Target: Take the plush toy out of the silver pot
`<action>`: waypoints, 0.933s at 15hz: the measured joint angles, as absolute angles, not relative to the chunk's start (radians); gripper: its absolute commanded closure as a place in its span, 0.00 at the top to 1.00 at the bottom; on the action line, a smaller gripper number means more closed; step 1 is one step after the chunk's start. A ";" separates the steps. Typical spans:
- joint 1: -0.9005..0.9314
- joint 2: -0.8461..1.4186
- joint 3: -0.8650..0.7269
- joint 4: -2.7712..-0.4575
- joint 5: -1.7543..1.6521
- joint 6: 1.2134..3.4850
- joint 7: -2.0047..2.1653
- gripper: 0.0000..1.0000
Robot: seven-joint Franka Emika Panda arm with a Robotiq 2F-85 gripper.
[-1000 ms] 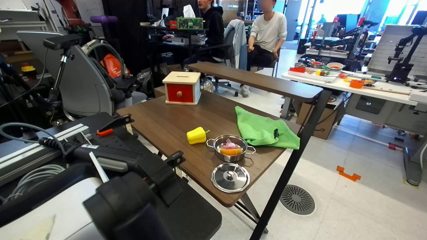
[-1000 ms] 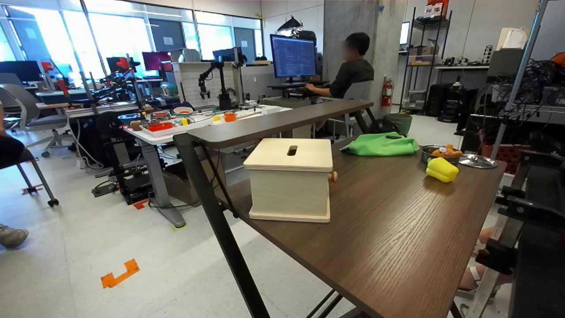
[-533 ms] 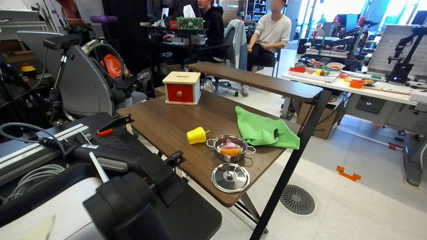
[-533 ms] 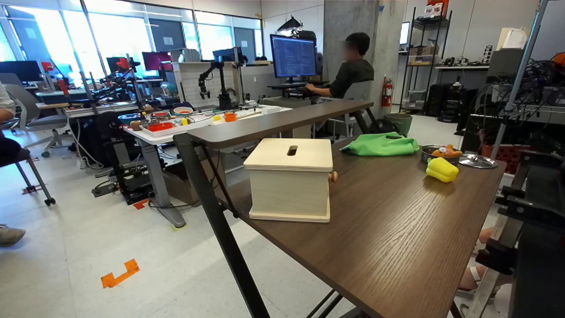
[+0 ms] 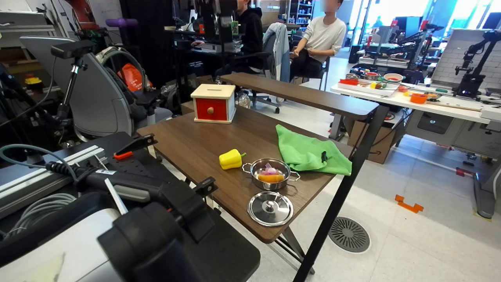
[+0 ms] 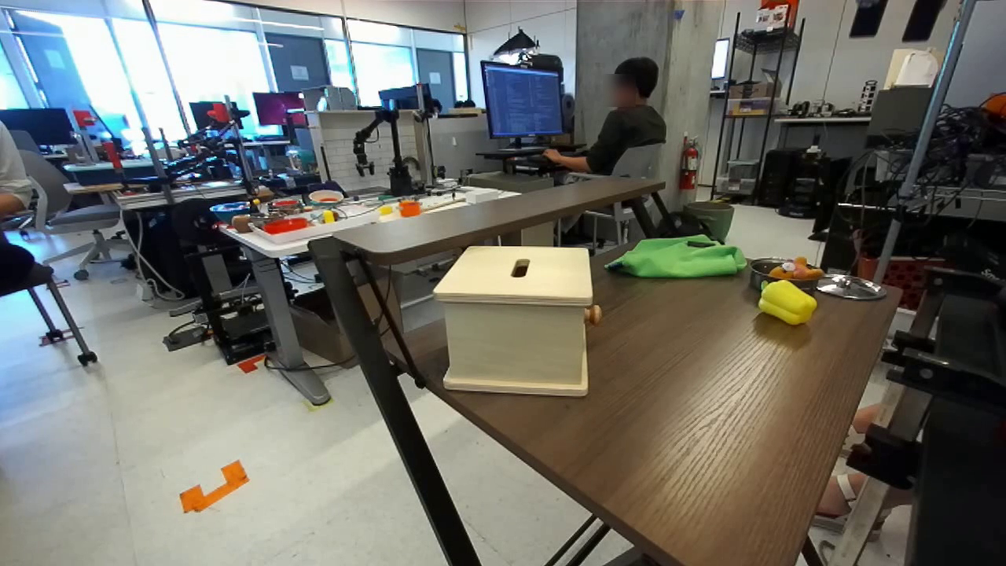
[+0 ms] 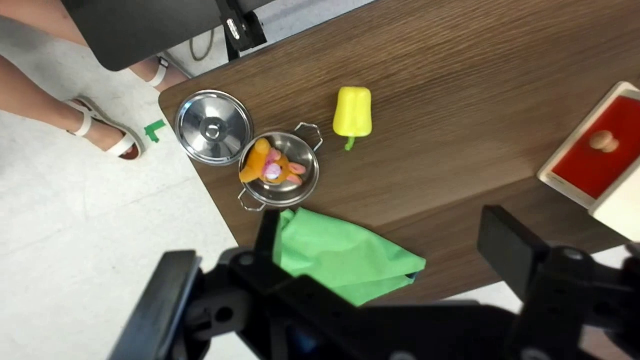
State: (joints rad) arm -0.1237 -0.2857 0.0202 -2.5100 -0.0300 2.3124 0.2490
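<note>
Wrist view: the tool (image 7: 385, 235) hangs over the bench (image 7: 425, 165) with its jaws spread wide and nothing held; that breadth, I judge, suits a plump, soft body. The plush toy (image 7: 265, 162) lies inside the silver pot (image 7: 295, 192), its orange lower end at the rim and its pink ears toward the opposite wall, probably because the pot is too narrow for it to stretch flat. The lid (image 7: 214, 127) rests just beside the pot, knob up; whether the two touch I cannot tell. Set off there, it leaves the way clear for lifting the toy straight up.

In an exterior view, the pot (image 5: 270, 186) stands upright near a corner of the bench, its handles sticking out to both sides, so a tool coming down should favour the middle. The green cloth (image 5: 309, 152) lies just beside it, the yellow pepper (image 5: 231, 159) near. A dark part of the arm (image 5: 215, 21) shows at the top edge, presumably held high for clearance; the jaws' spread cannot be read there.

In an exterior view, the toy (image 6: 798, 272) rises above the rim, which should offer something to pinch without reaching deep. Two dark shapes (image 6: 868, 17) at the top edge, set apart, are likely the tool's fingers.
</note>
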 measured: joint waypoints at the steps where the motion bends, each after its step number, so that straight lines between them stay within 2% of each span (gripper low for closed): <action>1: -0.129 -0.255 0.011 -2.528 -0.030 2.353 0.249 1.00; 8: -0.151 -0.035 -0.055 -2.580 -0.031 2.589 0.266 1.00; 14: -0.153 0.175 -0.131 -2.512 -0.033 2.671 0.301 1.00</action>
